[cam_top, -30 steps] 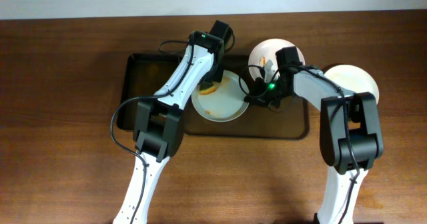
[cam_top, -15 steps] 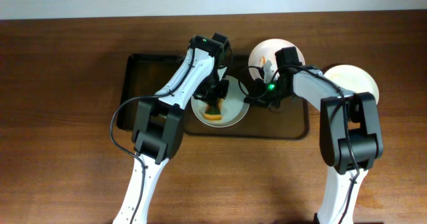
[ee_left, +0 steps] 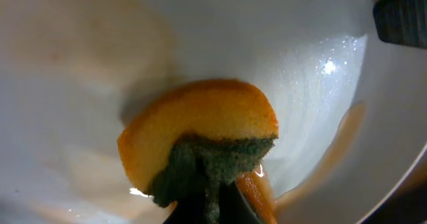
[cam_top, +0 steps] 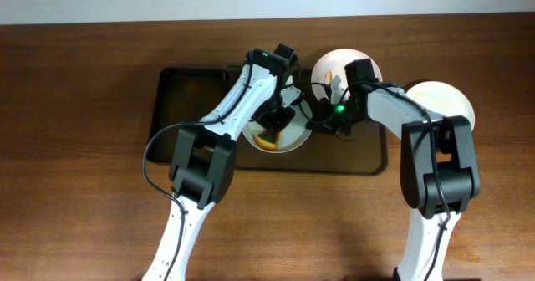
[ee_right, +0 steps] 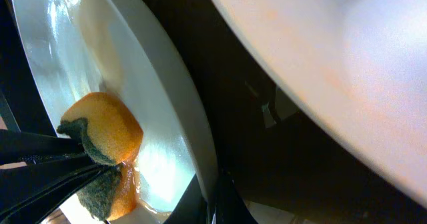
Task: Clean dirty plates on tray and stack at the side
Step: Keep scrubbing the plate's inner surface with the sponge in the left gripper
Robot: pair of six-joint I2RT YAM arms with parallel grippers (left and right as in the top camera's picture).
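Middle plate [cam_top: 294, 135]: inside the tray [cam_top: 188, 89], near its centre, lying roughly flat. Not clean yet, with an orange-brown sauce streak [ee_left: 340, 137] along the inner rim, a wet pool low in the well and paler smears across the rest. Pressed against its face, an orange sponge [ee_left: 200, 134] with a green scouring side, pinched tight in the left gripper [ee_left: 205, 207]. Clamped on the plate's right rim, by the look of the wrist view, the right gripper [cam_top: 316, 114], jaws nearly together with only the rim between them, steadying the plate for the scrub.

Rear plate [cam_top: 334, 61]: at the tray's far edge, just behind the right gripper. Fully inside the rim or resting over it, cannot tell. Faintly orange-tinged on its face, so probably unwiped.

Side plate [cam_top: 451, 97]: off the tray, on the table [cam_top: 84, 189] to the right, partly under the right arm. Plain white where visible, so likely done and serving as the base of the stack.

Judged progress: about one of three finished, the second under the sponge, the third waiting. Left to do: clear the streak and pool, set the middle plate on the side plate, then repeat for the rear plate.
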